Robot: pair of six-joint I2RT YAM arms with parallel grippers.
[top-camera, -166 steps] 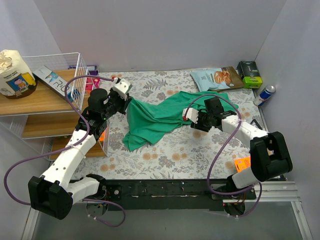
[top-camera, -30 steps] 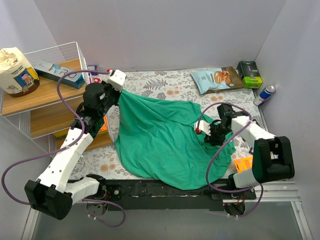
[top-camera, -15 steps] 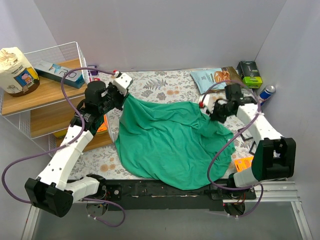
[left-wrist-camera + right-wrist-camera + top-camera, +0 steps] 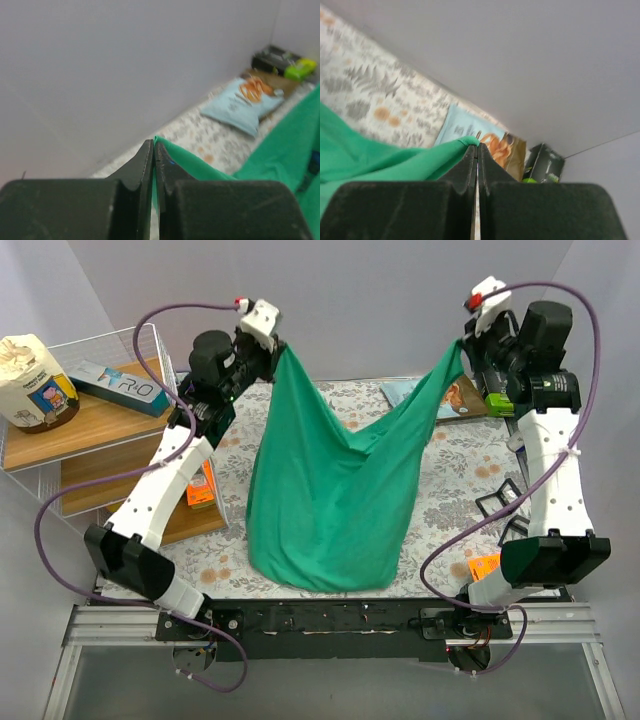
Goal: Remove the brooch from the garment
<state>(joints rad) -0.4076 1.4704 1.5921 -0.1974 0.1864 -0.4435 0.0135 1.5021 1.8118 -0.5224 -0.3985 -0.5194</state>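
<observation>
The green garment hangs as a wide sling between my two raised grippers, and its bottom fold rests on the floral mat. My left gripper is shut on one upper corner of it. In the left wrist view the cloth edge sticks out past the closed tips of the left gripper. The right gripper is shut on the opposite corner. In the right wrist view a green fold is pinched in the right gripper. The brooch is hidden in every view.
A wire shelf rack at the left holds a paper bag and a flat box. A light-blue snack bag and a dark box with a green pack lie at the back right. An orange card lies near the right base.
Both arms have swung up and back, lifting the upper part of the garment off the mat until it hangs between them. The right gripper closed on the cloth's edge before the lift.
</observation>
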